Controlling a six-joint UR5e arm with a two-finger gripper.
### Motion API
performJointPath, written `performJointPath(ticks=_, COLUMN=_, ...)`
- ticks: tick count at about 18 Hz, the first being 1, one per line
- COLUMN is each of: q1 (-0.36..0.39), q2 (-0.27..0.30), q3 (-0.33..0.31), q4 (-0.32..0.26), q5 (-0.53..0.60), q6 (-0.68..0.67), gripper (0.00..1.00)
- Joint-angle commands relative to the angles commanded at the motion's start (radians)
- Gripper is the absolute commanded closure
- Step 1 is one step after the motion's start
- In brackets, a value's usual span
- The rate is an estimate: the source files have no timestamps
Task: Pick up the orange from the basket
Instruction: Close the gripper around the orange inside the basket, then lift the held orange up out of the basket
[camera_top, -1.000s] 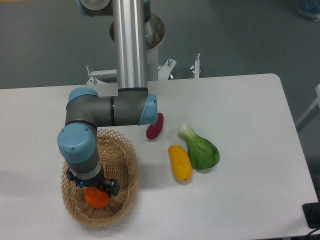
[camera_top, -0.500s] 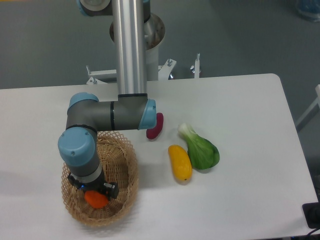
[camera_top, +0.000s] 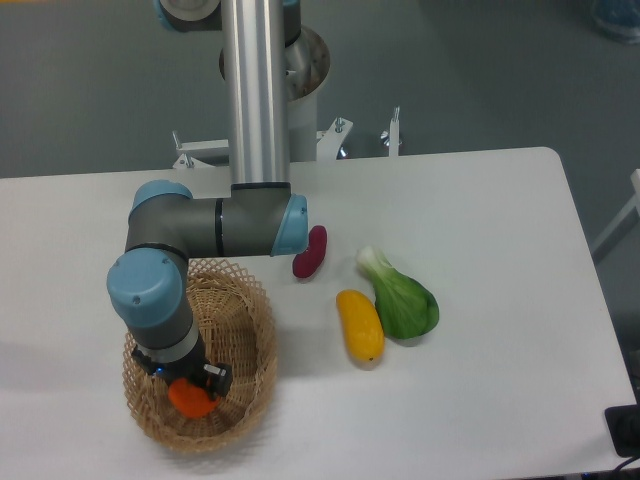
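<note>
Orange against tan wicker was what I saw first: the orange (camera_top: 192, 399) lay low in the basket (camera_top: 252, 330), towards its near left side, with only its lower front showing beneath the arm. My tool (camera_top: 186, 388) sat directly on top of it, reaching down inside the basket, its dark body with a small blue light pressed against the fruit's upper side. I could not tell from this single view whether the fingers were clamped on the orange or merely around it, since the wrist covered them. The arm's (camera_top: 220, 224) blue-capped wrist joint stood above the basket's left half and hid much of the woven bottom, while the grey forearm ran to the right over the far rim to the elbow, under the upright silver tube. The basket rested on the white bench (camera_top: 500, 250) near its front left corner. Just beyond the elbow, a dark red vegetable (camera_top: 310, 252) lay on the bench, apart from the basket. Further right, a yellow squash (camera_top: 360, 325) lay lengthwise, and a green leafy vegetable (camera_top: 402, 297) with a pale stalk sat just beside it, the two nearly touching.
</note>
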Motion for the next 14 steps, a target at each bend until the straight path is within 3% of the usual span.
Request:
performJointPath(ticks=4, q1=0.041, q2=0.063, q3=0.057, q4=-0.017, q5=-0.017, q6=0.052, gripper=0.27)
performJointPath(ticks=8, q1=0.095, q2=0.113, q3=0.063, q4=-0.02, q5=-0.031, q6=0.161, gripper=0.28)
performJointPath(ticks=12, q1=0.187, q2=0.164, q3=0.063, q4=-0.093, q5=-0.037, q6=0.274, gripper=0.28)
performJointPath(ticks=14, q1=0.251, q2=0.183, q3=0.063, q4=-0.112, q5=-0.058, q6=0.345, gripper=0.36)
